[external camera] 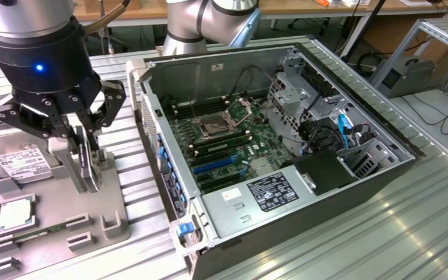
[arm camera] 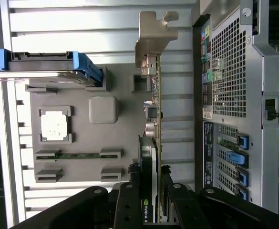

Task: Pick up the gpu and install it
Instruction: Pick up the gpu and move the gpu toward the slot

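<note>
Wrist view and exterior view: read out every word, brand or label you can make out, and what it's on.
"NVIDIA", beside its logo, on the edge of the gpu.
White hard drive label: too small to read.
Black power supply label: too small to read.
Rear panel sticker: blurred, unreadable.
</note>
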